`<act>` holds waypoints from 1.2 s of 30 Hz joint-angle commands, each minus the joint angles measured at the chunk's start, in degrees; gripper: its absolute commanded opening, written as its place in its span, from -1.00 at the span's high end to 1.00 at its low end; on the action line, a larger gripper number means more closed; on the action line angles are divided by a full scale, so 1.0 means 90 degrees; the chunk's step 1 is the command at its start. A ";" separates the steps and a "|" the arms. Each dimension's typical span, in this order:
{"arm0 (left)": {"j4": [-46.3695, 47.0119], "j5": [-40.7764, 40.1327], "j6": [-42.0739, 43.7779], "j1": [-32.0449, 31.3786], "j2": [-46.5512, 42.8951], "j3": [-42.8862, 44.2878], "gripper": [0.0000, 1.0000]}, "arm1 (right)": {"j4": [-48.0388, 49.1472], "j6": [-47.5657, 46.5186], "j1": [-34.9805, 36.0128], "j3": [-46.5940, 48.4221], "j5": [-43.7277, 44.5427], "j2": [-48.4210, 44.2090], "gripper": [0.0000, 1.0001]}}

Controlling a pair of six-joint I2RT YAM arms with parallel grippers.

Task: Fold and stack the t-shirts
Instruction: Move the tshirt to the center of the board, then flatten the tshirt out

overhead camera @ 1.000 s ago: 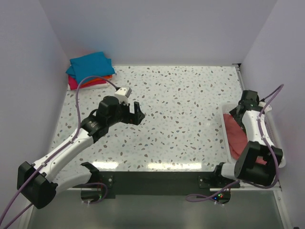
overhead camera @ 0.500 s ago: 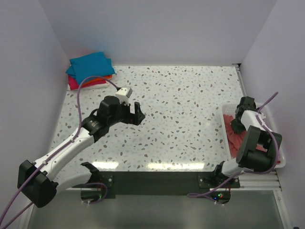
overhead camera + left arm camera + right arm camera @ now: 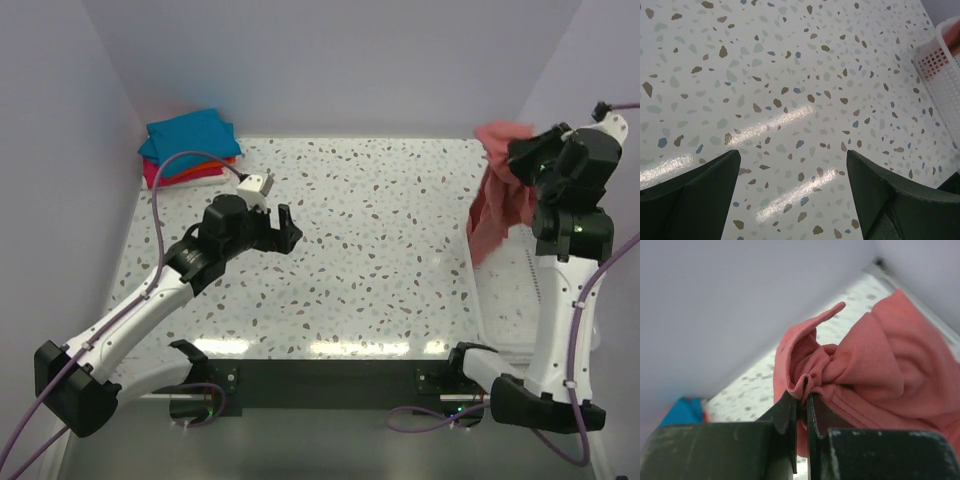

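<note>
White speckled table (image 3: 380,260) fills the space between pale walls. At its right side the right gripper (image 3: 515,150) is raised high. Its jaws are clamped on a bunched part of the salmon-pink t-shirt (image 3: 497,205), which hangs down above the white mesh basket (image 3: 940,65). The left gripper (image 3: 288,230) hovers over the table's left half, jaws wide apart and holding nothing. The folded t-shirts (image 3: 190,140), teal-blue on top, lie stacked in the far left corner.

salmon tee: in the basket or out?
Held up, mostly out: the salmon tee hangs bunched from the right gripper, which is shut on a fold. Whether its lowest hem clears the white basket, cannot tell.
</note>
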 commanded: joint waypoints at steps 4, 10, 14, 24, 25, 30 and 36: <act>-0.0055 -0.0815 -0.0102 -0.0016 -0.0373 0.0534 -0.83 | 0.0811 0.0086 0.2422 0.1971 -0.1181 0.0416 1.00; -0.0133 -0.1381 -0.0220 0.0111 -0.0656 0.0651 -0.87 | 0.1242 0.0156 0.4161 0.1575 -0.1008 0.0690 1.00; -0.0182 -0.1460 -0.0269 0.0257 -0.0647 0.0632 -0.89 | 0.0796 -0.0233 0.4114 0.1036 -0.0144 0.0992 0.44; 0.0607 -0.0788 -0.1048 0.0306 -0.0208 -0.0890 -0.89 | 0.0812 -0.0479 0.3360 -0.1365 0.0230 0.1492 -0.49; 0.0763 -0.0690 -0.1127 0.0306 -0.0159 -0.1211 -0.82 | 0.0813 -0.0518 0.3787 -0.1744 0.0407 0.1394 -0.49; 0.1175 -0.0552 -0.1498 0.0296 0.0416 -0.1682 -0.56 | 0.1330 -0.0099 0.4815 -0.3131 0.0632 0.1276 -0.38; 0.1253 -0.0835 -0.1743 0.0267 0.0321 -0.2219 -0.51 | 0.1633 0.0175 0.5696 -0.3866 0.1326 0.1773 -0.33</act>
